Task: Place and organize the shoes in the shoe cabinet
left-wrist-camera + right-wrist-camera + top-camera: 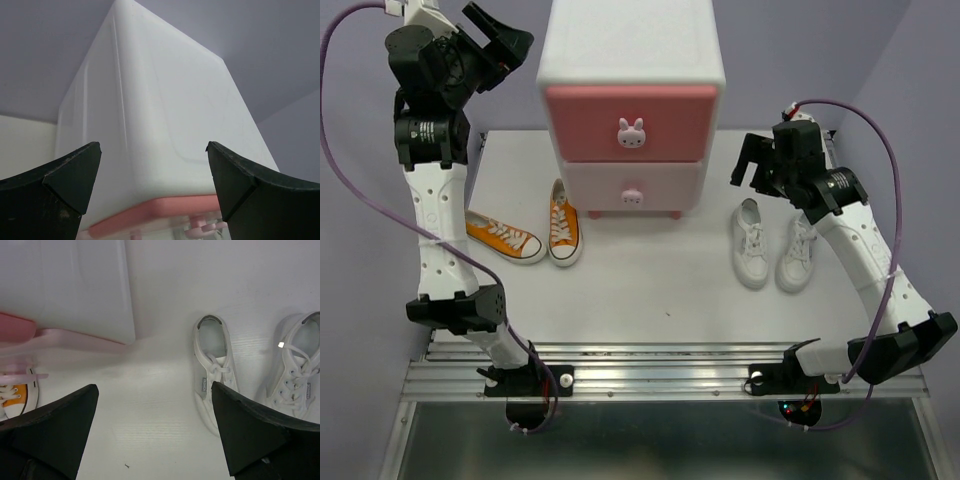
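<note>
Nearest the overhead camera, a ribbed metal rail is seen at the near edge of the white table, and the left arm and right arm are mounted on it. The shoe cabinet is stood at the far middle of the table, its salmon-pink drawer above its pale pink drawer. Both fronts are seen closed, and each is fitted with a bunny knob. The left gripper is raised high beside the cabinet's upper left corner, apart from it. In its wrist view the black fingers are spread wide, the cabinet's white body and a strip of its pink front are framed between them, and nothing is held. The right gripper is held above the table just right of the cabinet, and its jaws are likewise parted and empty. All four shoes are found on the table, outside the cabinet. The orange pair is laid at the cabinet's front left: one shoe is set with its heel toward the cabinet, the other is turned sideways, and their toes are brought close together. The white pair is set side by side to the right of the cabinet, near the right gripper, heels toward the far edge, and the outer shoe is partly hidden by the right arm.
</note>
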Available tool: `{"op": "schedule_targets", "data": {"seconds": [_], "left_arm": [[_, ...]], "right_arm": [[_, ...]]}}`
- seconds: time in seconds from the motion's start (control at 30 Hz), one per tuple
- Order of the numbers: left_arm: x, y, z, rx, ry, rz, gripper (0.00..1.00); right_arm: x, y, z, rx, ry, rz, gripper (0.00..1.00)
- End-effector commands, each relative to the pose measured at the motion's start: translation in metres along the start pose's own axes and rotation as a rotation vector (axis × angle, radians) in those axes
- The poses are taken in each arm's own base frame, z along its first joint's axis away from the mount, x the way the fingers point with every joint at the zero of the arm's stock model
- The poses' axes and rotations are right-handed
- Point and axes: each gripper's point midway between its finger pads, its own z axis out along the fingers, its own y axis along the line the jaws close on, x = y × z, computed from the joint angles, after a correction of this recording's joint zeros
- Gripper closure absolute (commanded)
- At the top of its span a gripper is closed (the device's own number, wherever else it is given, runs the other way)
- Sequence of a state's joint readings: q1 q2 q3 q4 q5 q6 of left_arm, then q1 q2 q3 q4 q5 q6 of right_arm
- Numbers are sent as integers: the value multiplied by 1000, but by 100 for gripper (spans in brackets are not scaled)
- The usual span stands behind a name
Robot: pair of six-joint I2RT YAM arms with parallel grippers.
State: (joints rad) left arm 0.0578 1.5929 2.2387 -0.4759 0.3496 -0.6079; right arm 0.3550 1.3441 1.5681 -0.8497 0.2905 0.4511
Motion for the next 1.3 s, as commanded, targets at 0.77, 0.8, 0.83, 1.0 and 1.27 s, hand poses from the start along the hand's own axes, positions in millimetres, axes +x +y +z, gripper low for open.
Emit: {"op": "schedule_targets", "data": {"seconds": [0.77,0.8,0.83,1.0,1.27], "left_arm": [[93,28,40,60,326,64,1],[96,30,40,57,340,64,1],[100,33,42,49,350,65,1],[120,32,43,44,410,47,2],[129,34,41,35,438,21,4]], "right_arm": [[-18,129,-81,-489,17,-154,0],[-21,136,-85,-497,2,-158,0],[-19,143,-81,-485,5,-168,0],[-13,193,-95,-531,-25,-174,0],[-44,227,-96,-410,-243,-119,0]]}}
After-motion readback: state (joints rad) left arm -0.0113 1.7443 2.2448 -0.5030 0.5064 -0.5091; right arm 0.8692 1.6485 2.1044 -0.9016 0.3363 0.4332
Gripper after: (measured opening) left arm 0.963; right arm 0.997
